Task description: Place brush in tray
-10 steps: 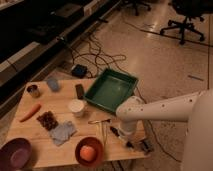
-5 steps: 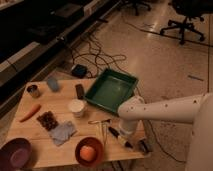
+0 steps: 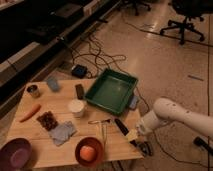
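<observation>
The dark-green tray (image 3: pixel 111 90) sits at the back right of the wooden table. The slim black brush (image 3: pixel 121 126) is in front of the tray, its paler end (image 3: pixel 131 135) pointing to the front right corner. My gripper (image 3: pixel 142 145) hangs at the table's front right edge, by the brush's pale end. I cannot tell whether it touches the brush. The white arm (image 3: pixel 167 114) reaches in from the right.
A pale T-shaped tool (image 3: pixel 101 125) lies left of the brush. An orange bowl (image 3: pixel 89 151), purple bowl (image 3: pixel 15 152), white cup (image 3: pixel 76 106), black block (image 3: pixel 79 90), blue cloth (image 3: pixel 62 132), carrot (image 3: pixel 29 112) and can (image 3: pixel 33 90) are on the table. Cables lie on the floor behind.
The arm's white elbow has drawn back to the right, off the table, and the brush still shows only in part. The gripper stays near the front right corner.
</observation>
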Available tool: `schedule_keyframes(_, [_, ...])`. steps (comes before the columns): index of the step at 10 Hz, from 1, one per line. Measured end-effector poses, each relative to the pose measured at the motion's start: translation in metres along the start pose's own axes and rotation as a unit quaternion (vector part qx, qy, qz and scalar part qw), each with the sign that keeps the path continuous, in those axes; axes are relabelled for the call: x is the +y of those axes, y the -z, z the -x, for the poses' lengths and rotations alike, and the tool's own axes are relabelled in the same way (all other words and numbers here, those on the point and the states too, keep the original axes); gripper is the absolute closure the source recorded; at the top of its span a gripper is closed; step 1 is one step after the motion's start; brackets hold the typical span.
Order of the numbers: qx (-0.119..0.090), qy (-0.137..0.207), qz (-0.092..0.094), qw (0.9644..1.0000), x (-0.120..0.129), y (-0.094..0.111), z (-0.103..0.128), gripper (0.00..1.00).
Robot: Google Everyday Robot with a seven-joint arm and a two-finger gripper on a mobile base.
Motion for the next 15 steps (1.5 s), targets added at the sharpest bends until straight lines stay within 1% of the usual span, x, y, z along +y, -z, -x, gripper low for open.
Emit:
schedule_keyframes(1, [-0.004,-0.011,0.006,0.9999,-0.003,0.015,0.002,1.0])
schedule_keyframes(2, [-0.009,-0.035,0.018,0.9992,-0.017,0.041,0.009,1.0])
schedule_keyframes(3, [-0.014,-0.045,0.024,0.9986,-0.027,0.055,0.013,1.0])
schedule_keyframes(4, [-0.026,-0.062,0.033,0.9972,-0.045,0.078,0.019,1.0])
schedule_keyframes(5, [-0.035,-0.073,0.036,0.9961,-0.059,0.099,0.026,1.0])
schedule_keyframes(6, [-0.04,-0.078,0.036,0.9955,-0.065,0.112,0.031,1.0])
schedule_keyframes(7, [-0.048,-0.093,0.03,0.994,-0.076,0.14,0.044,1.0])
schedule_keyframes(8, [-0.05,-0.101,0.024,0.9933,-0.082,0.156,0.053,1.0])
schedule_keyframes(9, [-0.05,-0.106,0.018,0.9929,-0.085,0.164,0.06,1.0])
schedule_keyframes(10, [-0.047,-0.107,0.005,0.9931,-0.085,0.173,0.069,1.0])
schedule_keyframes(11, [-0.034,-0.106,-0.013,0.9937,-0.083,0.176,0.077,1.0])
schedule_keyframes(12, [-0.024,-0.103,-0.024,0.9941,-0.081,0.176,0.085,1.0])
schedule_keyframes(13, [-0.009,-0.096,-0.037,0.9947,-0.075,0.17,0.096,1.0])
schedule_keyframes(15, [0.014,-0.075,-0.062,0.9952,-0.059,0.156,0.121,1.0])
